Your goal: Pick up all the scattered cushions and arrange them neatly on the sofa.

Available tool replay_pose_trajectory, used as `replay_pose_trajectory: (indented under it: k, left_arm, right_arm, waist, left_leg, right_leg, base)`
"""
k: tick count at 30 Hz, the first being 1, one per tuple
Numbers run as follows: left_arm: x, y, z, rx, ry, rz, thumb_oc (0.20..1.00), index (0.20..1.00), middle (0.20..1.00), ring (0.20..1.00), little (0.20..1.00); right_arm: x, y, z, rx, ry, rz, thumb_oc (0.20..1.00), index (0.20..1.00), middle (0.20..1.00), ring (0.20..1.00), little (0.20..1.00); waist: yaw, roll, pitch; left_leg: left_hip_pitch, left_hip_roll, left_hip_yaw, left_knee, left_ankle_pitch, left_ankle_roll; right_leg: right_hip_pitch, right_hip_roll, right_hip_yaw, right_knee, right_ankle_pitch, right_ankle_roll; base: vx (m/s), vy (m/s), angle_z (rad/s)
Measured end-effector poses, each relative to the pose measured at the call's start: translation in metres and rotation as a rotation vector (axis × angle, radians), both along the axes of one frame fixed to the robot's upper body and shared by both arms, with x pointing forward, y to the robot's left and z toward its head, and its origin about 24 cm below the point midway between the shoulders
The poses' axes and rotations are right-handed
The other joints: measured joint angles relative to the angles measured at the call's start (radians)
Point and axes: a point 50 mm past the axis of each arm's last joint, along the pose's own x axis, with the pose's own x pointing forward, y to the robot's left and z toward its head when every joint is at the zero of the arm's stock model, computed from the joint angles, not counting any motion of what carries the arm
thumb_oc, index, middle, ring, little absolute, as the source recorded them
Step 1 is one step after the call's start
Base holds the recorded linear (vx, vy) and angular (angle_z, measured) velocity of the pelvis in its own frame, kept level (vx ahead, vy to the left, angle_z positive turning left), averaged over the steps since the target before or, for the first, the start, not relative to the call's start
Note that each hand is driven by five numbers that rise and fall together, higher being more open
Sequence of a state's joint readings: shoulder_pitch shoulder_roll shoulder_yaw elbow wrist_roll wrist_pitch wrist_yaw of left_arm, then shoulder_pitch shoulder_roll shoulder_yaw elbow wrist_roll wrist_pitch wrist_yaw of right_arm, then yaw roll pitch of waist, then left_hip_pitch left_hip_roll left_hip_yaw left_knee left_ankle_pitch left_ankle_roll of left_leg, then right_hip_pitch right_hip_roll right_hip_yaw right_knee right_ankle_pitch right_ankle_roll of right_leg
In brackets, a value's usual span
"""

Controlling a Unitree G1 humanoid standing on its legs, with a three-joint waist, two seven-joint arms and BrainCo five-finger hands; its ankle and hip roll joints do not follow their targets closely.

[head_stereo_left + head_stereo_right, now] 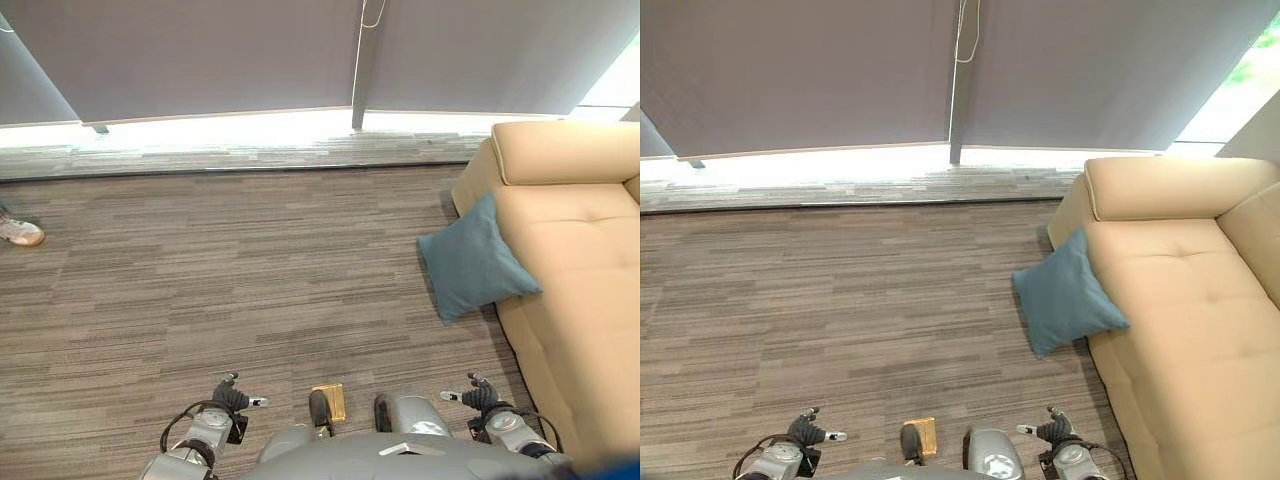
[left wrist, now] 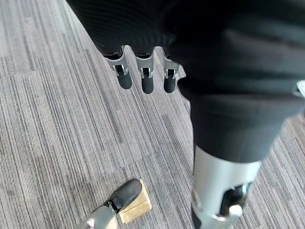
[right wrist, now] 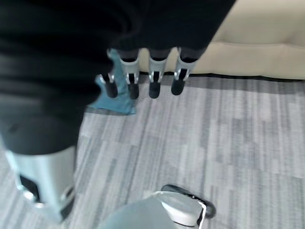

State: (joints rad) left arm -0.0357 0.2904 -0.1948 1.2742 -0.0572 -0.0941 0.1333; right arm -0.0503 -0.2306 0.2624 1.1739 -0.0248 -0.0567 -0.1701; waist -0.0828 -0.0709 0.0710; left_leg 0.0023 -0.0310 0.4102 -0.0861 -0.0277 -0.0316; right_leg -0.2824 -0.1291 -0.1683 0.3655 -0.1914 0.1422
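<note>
You see a blue cushion leaning on the beige sofa front edge, on striped grey carpet, both the left robot hand and the right robot hand relaxed and empty.

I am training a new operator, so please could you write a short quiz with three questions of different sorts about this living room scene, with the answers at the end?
1. True or false: the blue cushion lies flat in the middle of the sofa seat.
2. Multiple choice: what does the left hand hold? A) the cushion B) a cloth C) nothing
3. Fill in: the cushion leans against the sofa's front edge with its lower part on the ______.

Key:
1. False. It stands tilted on the floor against the sofa's front.
2. C. Its fingers hang relaxed above the carpet, as do those of the right hand.
3. carpet
</note>
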Motion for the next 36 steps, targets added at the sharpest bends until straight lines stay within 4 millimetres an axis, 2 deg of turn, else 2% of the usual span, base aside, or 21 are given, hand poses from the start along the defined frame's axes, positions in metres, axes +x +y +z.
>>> replay_pose_trajectory:
  k: [3,6,7,8,9,11,12,14,15,16,17,20,21,22,25,29,31,32,34,35,36]
  left_arm:
    - [-0.015,0.0,-0.004,-0.007,0.035,0.017,1.0,1.0,1.0,1.0,1.0]
    - [-0.027,0.001,-0.006,-0.007,0.062,0.026,1.0,1.0,1.0,1.0,1.0]
    - [-0.028,-0.001,-0.006,-0.011,0.065,0.025,1.0,1.0,1.0,1.0,1.0]
    - [-0.022,-0.007,-0.007,-0.025,0.051,0.019,1.0,1.0,1.0,1.0,1.0]
    - [-0.022,-0.008,-0.007,-0.027,0.054,0.018,1.0,1.0,1.0,1.0,1.0]
    - [-0.015,-0.013,-0.007,-0.038,0.041,-0.002,1.0,1.0,1.0,1.0,1.0]
    - [-0.009,-0.015,-0.006,-0.04,0.025,-0.017,1.0,1.0,1.0,1.0,1.0]
    - [0.014,-0.026,-0.002,-0.064,-0.043,-0.04,1.0,1.0,1.0,1.0,1.0]
    - [0.02,-0.029,-0.001,-0.07,-0.055,-0.047,1.0,1.0,1.0,1.0,1.0]
    - [0.02,-0.032,-0.002,-0.079,-0.055,-0.048,1.0,1.0,1.0,1.0,1.0]
    - [0.017,-0.032,-0.003,-0.084,-0.047,-0.045,1.0,1.0,1.0,1.0,1.0]
    - [0.016,-0.03,-0.003,-0.087,-0.046,-0.039,1.0,1.0,1.0,1.0,1.0]
    - [0.013,-0.03,-0.003,-0.087,-0.037,-0.035,1.0,1.0,1.0,1.0,1.0]
    - [-0.001,-0.028,-0.007,-0.084,0.005,-0.023,1.0,1.0,1.0,1.0,1.0]
    - [-0.005,-0.018,-0.006,-0.054,0.028,-0.029,1.0,1.0,1.0,1.0,1.0]
    - [0.004,-0.012,-0.003,-0.035,0.008,-0.036,1.0,1.0,1.0,1.0,1.0]
    - [0.014,-0.008,0.001,-0.024,-0.015,-0.042,1.0,1.0,1.0,1.0,1.0]
    - [0.013,-0.007,0.001,-0.02,-0.014,-0.041,1.0,1.0,1.0,1.0,1.0]
    - [0.009,-0.007,0.0,-0.023,-0.004,-0.037,1.0,1.0,1.0,1.0,1.0]
    - [0.007,-0.006,0.0,-0.021,-0.001,-0.034,1.0,1.0,1.0,1.0,1.0]
    - [0.006,-0.011,-0.002,-0.035,0.002,-0.031,1.0,1.0,1.0,1.0,1.0]
  right_arm:
    - [0.008,-0.004,0.004,-0.01,-0.024,-0.003,1.0,1.0,1.0,1.0,1.0]
    - [-0.012,-0.008,-0.003,-0.017,0.039,-0.029,1.0,1.0,1.0,1.0,1.0]
    - [-0.021,-0.01,-0.005,-0.021,0.061,-0.042,1.0,1.0,1.0,1.0,1.0]
    - [-0.028,-0.018,-0.005,-0.037,0.079,-0.065,1.0,1.0,1.0,1.0,1.0]
    - [-0.028,-0.02,-0.005,-0.038,0.082,-0.079,1.0,1.0,1.0,1.0,1.0]
    - [-0.031,-0.021,-0.005,-0.044,0.093,-0.076,1.0,1.0,1.0,1.0,1.0]
    - [-0.033,-0.03,-0.003,-0.072,0.101,-0.066,1.0,1.0,1.0,1.0,1.0]
    - [-0.037,-0.037,-0.002,-0.096,0.116,-0.063,1.0,1.0,1.0,1.0,1.0]
    - [-0.034,-0.035,-0.002,-0.091,0.114,-0.062,1.0,1.0,1.0,1.0,1.0]
    - [-0.029,-0.034,-0.002,-0.089,0.104,-0.058,1.0,1.0,1.0,1.0,1.0]
    - [-0.021,-0.033,0.0,-0.094,0.088,-0.042,1.0,1.0,1.0,1.0,1.0]
    - [-0.013,-0.034,0.002,-0.099,0.071,-0.043,1.0,1.0,1.0,1.0,1.0]
    - [-0.014,-0.034,0.002,-0.099,0.074,-0.044,1.0,1.0,1.0,1.0,1.0]
    - [-0.021,-0.033,-0.001,-0.093,0.095,-0.069,1.0,1.0,1.0,1.0,1.0]
    - [-0.024,-0.023,-0.004,-0.064,0.106,-0.06,1.0,1.0,1.0,1.0,1.0]
    - [-0.011,-0.014,-0.002,-0.033,0.059,-0.041,1.0,1.0,1.0,1.0,1.0]
    - [0.002,-0.012,0.002,-0.027,0.023,-0.03,1.0,1.0,1.0,1.0,1.0]
    - [0.01,-0.009,0.004,-0.019,-0.005,-0.018,1.0,1.0,1.0,1.0,1.0]
    - [0.016,-0.004,0.006,-0.006,-0.038,0.003,1.0,1.0,1.0,1.0,1.0]
    - [0.018,-0.003,0.007,-0.005,-0.044,0.008,1.0,1.0,1.0,1.0,1.0]
    - [0.015,-0.006,0.006,-0.014,-0.031,0.003,1.0,1.0,1.0,1.0,1.0]
  waist:
    - [0.005,-0.014,-0.004]
    - [0.003,-0.024,-0.017]
    - [0.0,-0.032,-0.026]
    - [-0.006,-0.009,-0.025]
    - [-0.003,-0.003,-0.025]
    - [0.008,-0.035,-0.019]
    - [0.017,-0.034,-0.021]
    - [0.003,-0.01,-0.012]
    - [0.006,-0.019,0.0]
    - [0.007,-0.022,0.008]
    - [0.006,-0.024,0.009]
    - [0.019,-0.012,0.011]
    - [0.02,-0.005,0.011]
    - [0.017,0.019,0.0]
    - [0.022,0.001,-0.011]
    - [0.025,0.023,0.001]
    - [0.019,0.039,0.027]
    - [0.02,0.042,0.032]
    - [0.016,0.044,0.034]
    - [0.019,0.026,0.033]
    - [0.014,0.029,0.04]
  left_leg:
    - [0.02,0.005,0.075,-0.006,-0.038,-0.03]
    - [0.071,0.018,0.061,0.003,-0.081,-0.074]
    - [0.074,0.033,0.033,0.03,-0.102,-0.073]
    - [0.059,0.068,-0.057,0.077,-0.121,-0.047]
    - [0.048,0.089,-0.123,0.132,-0.111,-0.037]
    - [-0.063,0.109,-0.199,0.432,-0.115,-0.052]
    - [-0.098,0.112,-0.253,0.477,-0.125,-0.068]
    - [-0.159,0.102,-0.306,0.414,-0.121,-0.071]
    - [-0.16,0.079,-0.311,0.314,-0.097,-0.071]
    - [-0.164,0.084,-0.315,0.169,-0.016,-0.068]
    - [-0.179,0.077,-0.355,0.097,0.036,-0.075]
    - [-0.206,0.065,-0.392,0.088,0.091,-0.053]
    - [-0.176,0.067,-0.387,0.077,0.1,-0.038]
    - [-0.111,0.069,-0.365,0.03,0.146,0.027]
    - [-0.061,0.004,-0.331,-0.006,0.11,0.063]
    - [-0.035,-0.024,-0.29,-0.006,0.086,0.116]
    - [-0.034,-0.022,-0.254,-0.006,0.078,0.143]
    - [-0.029,-0.024,-0.226,-0.006,0.07,0.142]
    - [-0.003,-0.022,-0.172,-0.006,0.044,0.114]
    - [0.006,-0.021,-0.141,-0.006,0.029,0.104]
    - [0.014,-0.002,-0.136,-0.004,0.005,0.103]
  right_leg:
    - [-0.021,-0.041,-0.116,-0.139,0.067,0.008]
    - [0.021,-0.008,-0.065,-0.189,0.152,-0.018]
    - [0.037,0.015,-0.039,-0.197,0.178,-0.055]
    - [0.068,0.07,-0.041,-0.243,0.18,-0.105]
    - [0.084,0.099,-0.04,-0.269,0.173,-0.129]
    - [0.18,0.101,-0.034,-0.368,0.185,-0.168]
    - [0.201,0.115,-0.029,-0.395,0.223,-0.205]
    - [0.238,0.138,-0.005,-0.449,0.221,-0.223]
    - [0.254,0.134,0.018,-0.464,0.224,-0.217]
    - [0.278,0.147,0.022,-0.459,0.224,-0.212]
    - [0.299,0.16,0.057,-0.459,0.201,-0.181]
    - [0.342,0.167,0.095,-0.458,0.179,-0.194]
    - [0.363,0.167,0.102,-0.458,0.164,-0.183]
    - [0.395,0.167,0.122,-0.44,0.124,-0.158]
    - [0.355,0.092,0.125,-0.33,0.053,-0.094]
    - [0.235,0.047,0.127,-0.074,-0.017,-0.017]
    - [0.12,0.034,0.12,0.119,-0.028,0.006]
    - [0.071,0.015,0.092,0.153,-0.03,0.006]
    - [0.035,-0.01,0.009,0.077,-0.028,0.004]
    - [0.013,-0.018,-0.055,-0.032,0.006,-0.013]
    - [-0.024,-0.012,-0.083,-0.05,0.074,-0.015]
  base:
    - [0.17,-0.127,-0.26]
    - [0.2,-0.195,0.09]
    - [0.24,-0.221,0.12]
    - [0.22,-0.218,-0.14]
    - [0.19,-0.198,-0.5]
    - [0.08,-0.072,-0.75]
    - [0.16,-0.045,-0.55]
    - [0.18,-0.015,-0.29]
    - [0.21,0.054,-0.52]
    - [0.22,0.074,-0.75]
    - [0.22,0.084,-0.84]
    - [0.27,0.161,-0.59]
    - [0.29,0.223,-0.4]
    - [0.16,0.14,-0.42]
    - [0.2,0.207,-0.27]
    - [0.06,0.114,-0.33]
    - [0.11,0.089,-0.4]
    - [0.13,0.006,-0.74]
    - [0.18,-0.051,-0.86]
    - [0.25,-0.098,-0.96]
    - [0.27,-0.13,-0.64]
